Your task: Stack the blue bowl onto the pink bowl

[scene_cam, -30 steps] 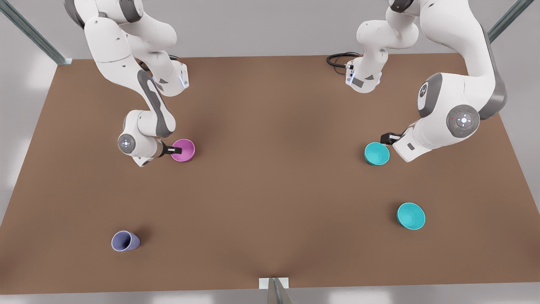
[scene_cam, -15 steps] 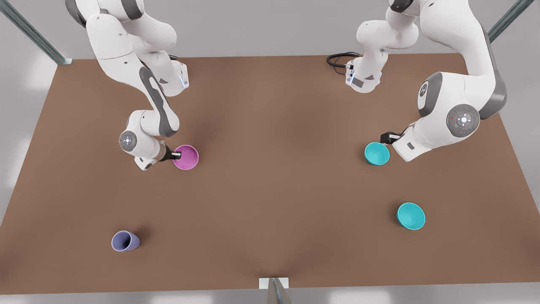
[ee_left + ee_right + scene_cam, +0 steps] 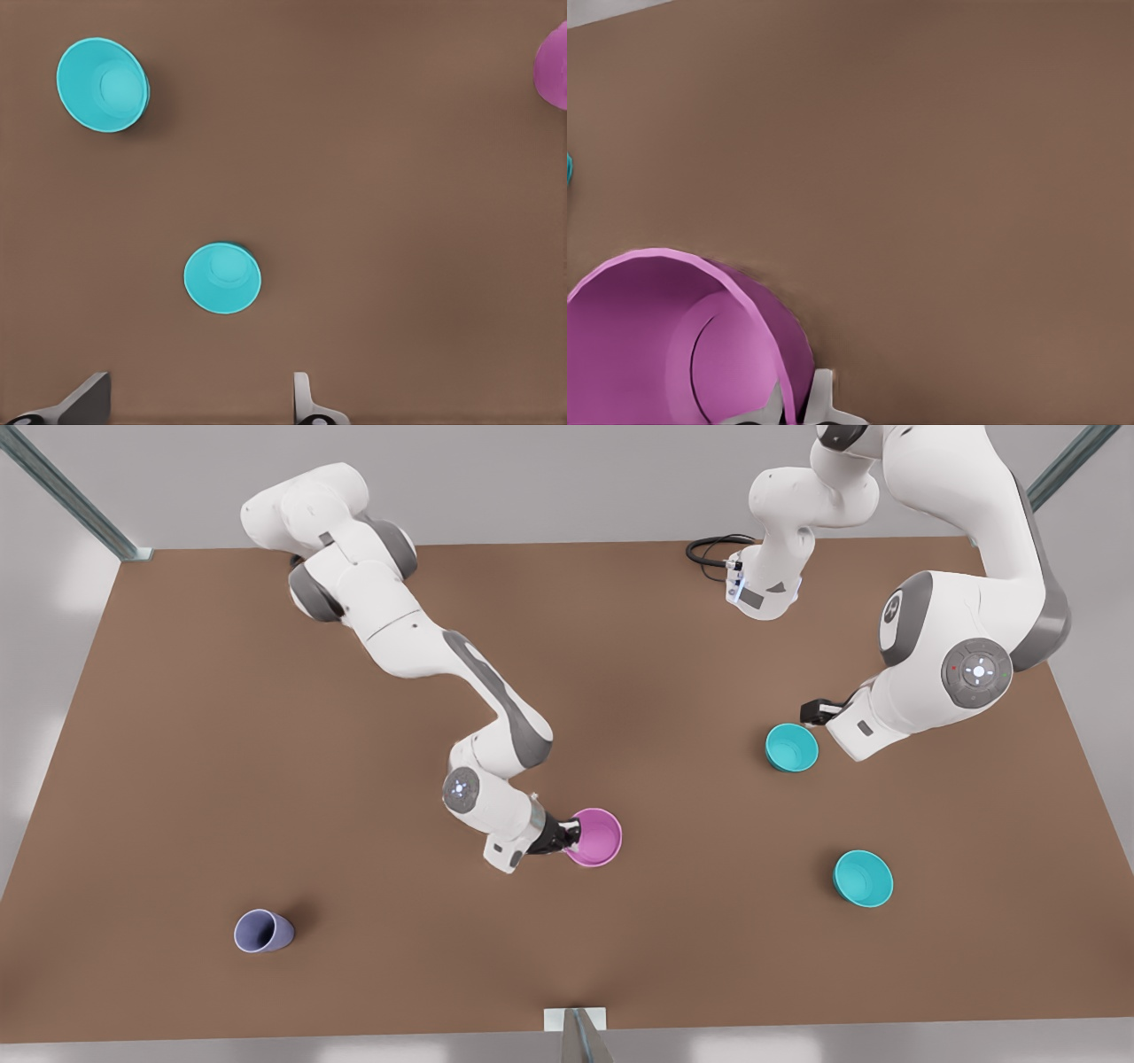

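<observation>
My right gripper is shut on the rim of the pink bowl near the middle of the table; the bowl is tilted. In the right wrist view one finger sits inside the pink bowl and one outside, at the right gripper. A blue bowl stands upright toward the front view's right, and my left gripper hovers just beside it, apart from it. In the left wrist view the left gripper is open, with that blue bowl just beyond its fingers.
A second teal bowl stands nearer the front edge on the front view's right and shows as the other teal bowl in the left wrist view. A lavender-grey cup lies at the front left. A black cable loops at the back.
The right arm has swept the pink bowl from the front view's left to the table's middle, nearer the front edge. The left gripper has stayed beside the blue bowl.
</observation>
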You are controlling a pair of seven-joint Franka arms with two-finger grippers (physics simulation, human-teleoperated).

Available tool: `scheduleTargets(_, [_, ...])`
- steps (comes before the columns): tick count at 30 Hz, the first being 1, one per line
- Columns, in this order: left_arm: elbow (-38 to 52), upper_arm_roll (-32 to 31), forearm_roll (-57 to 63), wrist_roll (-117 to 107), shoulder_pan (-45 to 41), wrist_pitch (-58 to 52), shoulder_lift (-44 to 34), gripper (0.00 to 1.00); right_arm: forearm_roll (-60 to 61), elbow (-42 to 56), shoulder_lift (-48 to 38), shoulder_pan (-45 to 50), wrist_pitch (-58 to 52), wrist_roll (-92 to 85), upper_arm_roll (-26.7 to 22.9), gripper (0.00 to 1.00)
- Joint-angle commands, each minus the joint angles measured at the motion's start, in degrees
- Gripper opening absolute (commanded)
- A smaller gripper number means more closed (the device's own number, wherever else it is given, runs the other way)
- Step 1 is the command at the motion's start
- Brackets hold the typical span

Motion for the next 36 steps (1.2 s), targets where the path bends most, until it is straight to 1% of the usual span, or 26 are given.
scheduleTargets(1, [0.03,-0.01,0.02,0.05,0.0,-0.38,-0.06,1.0,-0.25,3.08,4.11,2.94,9.78,21.17,-0.05,0.21])
scheduleTargets(3, [0.03,-0.01,0.02,-0.04,0.0,-0.38,-0.06,1.0,-0.25,5.1,7.46,5.22,12.86,21.25,-0.05,0.21])
scheduleTargets(7, [0.03,-0.01,0.02,-0.04,0.0,-0.73,-0.06,1.0,-0.25,5.19,9.04,6.37,14.45,20.46,0.12,0.21])
scheduleTargets(8, [0.03,-0.01,0.02,-0.04,-0.09,-0.73,-0.06,1.0,-0.07,5.19,9.04,6.37,14.36,20.55,0.21,1.0])
scheduleTargets(12, [0.03,-0.01,0.02,-0.04,-0.09,-0.73,-0.06,1.0,0.63,5.19,7.55,6.11,13.48,21.08,0.74,1.0])
scheduleTargets(14, [0.03,-0.01,0.02,-0.04,-0.09,-0.73,-0.06,1.0,3.71,3.87,0.7,4.09,6.37,21.08,0.04,1.0])
scheduleTargets(15, [0.03,-0.01,0.02,-0.04,0.18,-0.73,0.29,1.0,3.71,3.17,-4.75,1.45,-5.74,20.9,-2.5,1.0])
scheduleTargets(16, [0.03,0.16,0.11,-0.13,1.4,-0.64,1.78,1.0,3.44,2.38,-9.41,-1.71,-21.2,18.19,-6.9,1.0])
scheduleTargets(17, [-0.06,0.16,-0.33,-0.13,4.92,0.14,3.27,1.0,3.27,2.38,-11.09,-8.65,-35.1,12.04,-6.64,1.0])
scheduleTargets(18, [-0.24,0.16,-0.68,-0.13,8.43,4.1,5.03,1.0,2.83,2.82,-11.26,-16.64,-48.64,3.33,-6.91,1.0])
scheduleTargets(19, [-0.32,0.16,-0.68,0.04,10.45,6.2,6.7,1.0,-0.23,2.9,-11.7,-20.33,-54.78,2.1,-7.87,1.0])
scheduleTargets(20, [-0.76,0.08,-0.77,1.62,13.79,9.45,8.46,1.0,-8.75,3.34,-14.15,-25.87,-64.01,-5.36,-8.14,1.0])
scheduleTargets(21, [-7.05,0.34,-0.77,6.34,15.38,17.86,8.29,1.0,-16.46,3.43,-17.4,-27.38,-67.72,-6.16,-8.49,1.0])
scheduleTargets(22, [-12.88,3.58,-2.6,13.99,15.82,25.27,7.84,1.0,-24.67,3.43,-21.97,-27.91,-71.76,-6.52,-8.49,1.0])
scheduleTargets(23, [-20.71,6.22,-5.78,22.8,16.26,30.82,7.76,1.0,-26.09,1.94,-30.23,-28.87,-72.74,-6.52,-8.84,1.0])
scheduleTargets(24, [-22.47,7.19,-6.31,27.2,16.35,30.91,7.67,1.0,-26.0,-5.16,-40.33,-30.98,-71.6,-6.26,-8.14,1.0])
scheduleTargets(25, [-24.49,7.99,-6.31,28.96,16.44,32.4,7.67,1.0,-26.09,-17.02,-51.59,-31.34,-66.77,-5.82,-8.05,1.0])
scheduleTargets(26, [-27.13,7.99,-6.39,28.96,15.91,34.33,7.67,1.0,-26.0,-24.86,-56.34,-31.34,-60.1,-5.82,-8.05,1.0])
scheduleTargets(27, [-28.88,7.99,-6.92,28.96,15.56,36.18,8.11,1.0,-26.09,-25.66,-55.74,-31.25,-59.12,-5.82,-8.4,1.0])
scheduleTargets(28, [-30.64,7.99,-8.68,28.96,14.42,37.15,8.11,1.0,-26.0,-22.5,-51.35,-30.98,-59.29,-5.99,-8.4,1.0])
scheduleTargets(31, [-32.93,7.9,-9.21,33.79,12.48,37.15,7.94,1.0,-26.53,-19.95,-48.62,-30.46,-60.17,-5.82,-8.14,1.0])
scheduleTargets(33, [-34.33,7.9,-9.21,34.06,11.96,36.89,7.85,1.0,-27.49,-18.72,-46.51,-29.67,-61.58,2.25,-8.05,1.0])
scheduleTargets(34, [-34.86,7.9,-9.21,34.06,11.34,36.97,7.93,1.0,-28.46,-17.23,-45.45,-28.79,-61.58,2.01,-8.05,1.0])
scheduleTargets(35, [-34.86,7.9,-9.21,33.97,11.16,37.15,8.2,1.0,-28.29,-16.09,-44.58,-29.05,-61.49,-2.54,-8.4,1.0])
scheduleTargets(36, [-35.21,7.81,-9.21,33.97,10.99,36.97,8.11,1.0,-28.46,-16.25,-43.78,-28.96,-61.23,-11.41,-8.49,1.0])
